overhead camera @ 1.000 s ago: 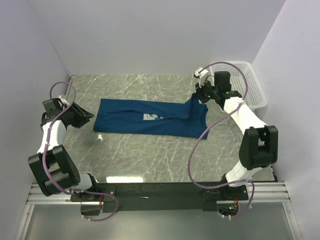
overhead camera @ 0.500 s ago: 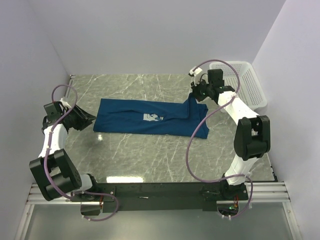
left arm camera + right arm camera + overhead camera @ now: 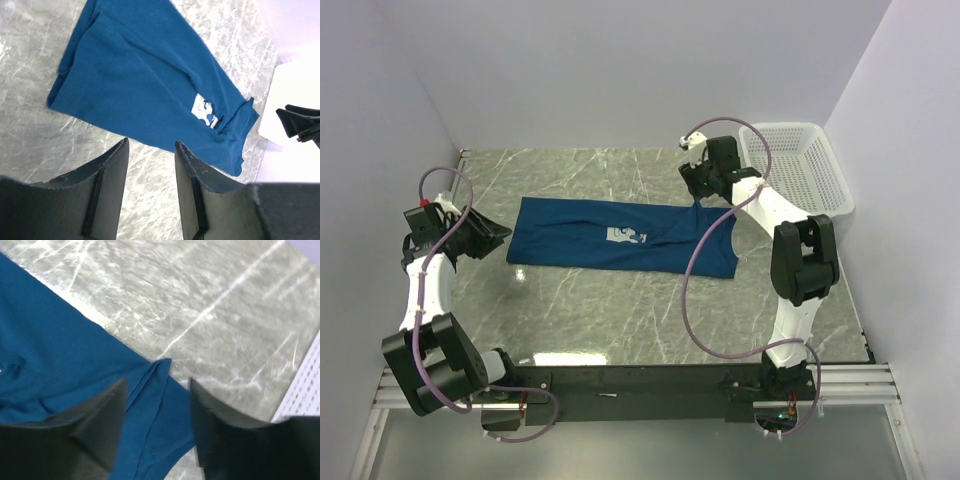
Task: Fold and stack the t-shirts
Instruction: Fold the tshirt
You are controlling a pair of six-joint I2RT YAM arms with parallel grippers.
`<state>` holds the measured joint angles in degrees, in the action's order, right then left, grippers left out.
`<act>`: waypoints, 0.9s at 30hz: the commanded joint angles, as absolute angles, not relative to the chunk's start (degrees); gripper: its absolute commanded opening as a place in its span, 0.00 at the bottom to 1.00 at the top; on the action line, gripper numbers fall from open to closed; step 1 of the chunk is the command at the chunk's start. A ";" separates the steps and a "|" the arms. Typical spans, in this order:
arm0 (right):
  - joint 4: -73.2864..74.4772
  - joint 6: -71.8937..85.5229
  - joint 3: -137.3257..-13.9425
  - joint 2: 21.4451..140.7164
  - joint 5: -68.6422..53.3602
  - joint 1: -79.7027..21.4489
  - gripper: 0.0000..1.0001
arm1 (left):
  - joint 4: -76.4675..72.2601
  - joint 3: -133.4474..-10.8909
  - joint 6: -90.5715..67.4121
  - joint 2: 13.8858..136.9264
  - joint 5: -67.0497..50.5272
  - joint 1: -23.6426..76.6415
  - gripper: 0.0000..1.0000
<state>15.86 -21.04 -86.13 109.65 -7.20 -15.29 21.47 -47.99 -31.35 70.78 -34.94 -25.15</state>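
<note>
I see the t-shirt [image 3: 620,243] lying flat on the far half of the worktop [image 3: 620,325]. It is folded into a long band running left to right, with its pale print [image 3: 625,235] facing up near the middle. Its right end sits nearer the far right corner, and a small pleat of cloth is bunched there.

My right gripper [image 3: 701,192] hangs over that far right end. In the right wrist view its fingers [image 3: 100,435] are spread wide with the pleat showing between them, and I can't tell whether they touch the cloth. They have hold of nothing.

My left gripper [image 3: 486,236] sits just beside the shirt's left end, near the left edge. Its jaws are parted and empty, with bare marble-patterned surface between them.

A white basket [image 3: 805,175] stands in the far right corner, apart from the shirt.
</note>
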 commanded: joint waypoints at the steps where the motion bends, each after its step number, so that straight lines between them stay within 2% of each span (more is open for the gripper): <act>1: 16.59 -18.01 -88.77 105.66 -4.37 -13.02 0.62 | 19.60 -47.38 -32.69 68.03 -36.91 -25.40 0.47; 2: 19.48 -19.41 -88.33 104.95 -9.09 -12.57 0.63 | 19.34 -46.94 -32.87 67.33 -37.26 -25.49 0.48; 3: 23.86 -25.34 -88.50 104.42 -21.15 -12.13 0.63 | 19.07 -46.85 -33.05 67.15 -37.53 -25.49 0.48; 4: 31.48 -27.58 -88.42 103.89 -26.40 -11.78 0.62 | 18.90 -46.50 -33.22 66.80 -37.88 -25.40 0.48; 6: 37.24 -31.27 -86.58 103.89 -32.85 -11.95 0.59 | 18.28 -45.27 -33.66 66.10 -38.58 -25.49 0.48; 7: 38.48 -30.16 -85.62 104.15 -35.74 -12.04 0.51 | 17.67 -44.83 -33.92 65.83 -39.37 -25.58 0.48; 8: 38.67 -28.75 -82.91 104.50 -36.82 -12.04 0.49 | 17.32 -44.22 -34.36 65.66 -39.81 -25.49 0.48; 14: 30.25 -19.34 -74.45 103.71 -32.90 -12.56 0.48 | 17.83 -41.66 -33.84 63.64 -41.66 -25.49 0.48; 27: 30.85 -25.74 -77.60 107.22 -21.89 -16.70 0.52 | 19.07 -38.94 -32.52 60.56 -41.75 -25.58 0.48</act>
<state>31.88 -22.90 -74.85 106.39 -25.23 -15.31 19.66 -39.44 -33.67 62.28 -40.29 -25.32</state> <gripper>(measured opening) 0.511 0.481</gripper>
